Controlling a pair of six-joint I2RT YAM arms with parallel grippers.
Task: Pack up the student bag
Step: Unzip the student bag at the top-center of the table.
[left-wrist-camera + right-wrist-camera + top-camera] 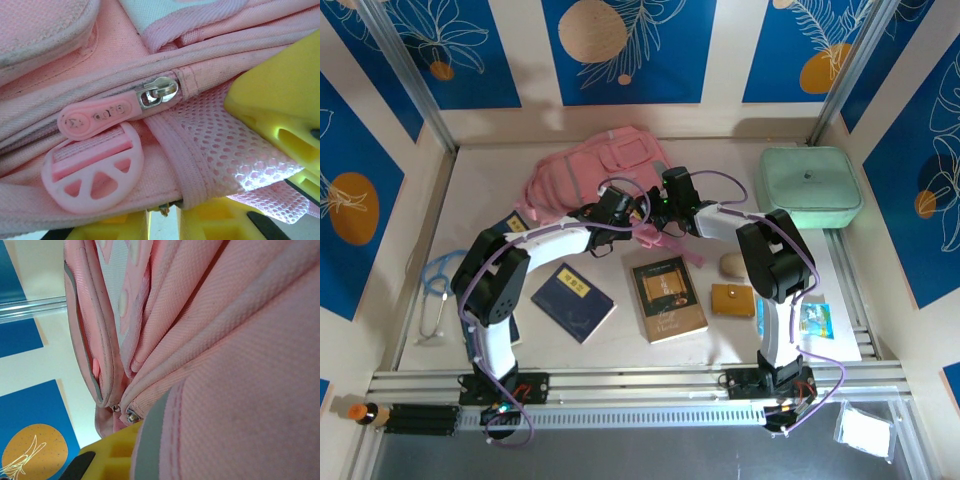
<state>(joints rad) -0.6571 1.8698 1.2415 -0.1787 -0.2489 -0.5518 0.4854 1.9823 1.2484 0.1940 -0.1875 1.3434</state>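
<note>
Woven pink student bag (125,45) (mesh pocket (225,145), rounded buckle (92,175)).

I see the student bag (590,170) slumped near the tabletop's far edge, left of middle: soft pink fabric, grey-trimmed pockets. Its pink zipper pull (97,117) lies flat beside a mesh pocket (225,145).

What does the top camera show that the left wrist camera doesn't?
The top view adds the table layout: a mint-green case, a dark blue book, a brown book, a tan pouch, a stethoscope and both arms reaching to the student bag. The left wrist view adds close detail: a pink zipper pull, its metal slider, a pink buckle, mesh fabric and yellow fingers beside it. Both show the pink bag.
</note>
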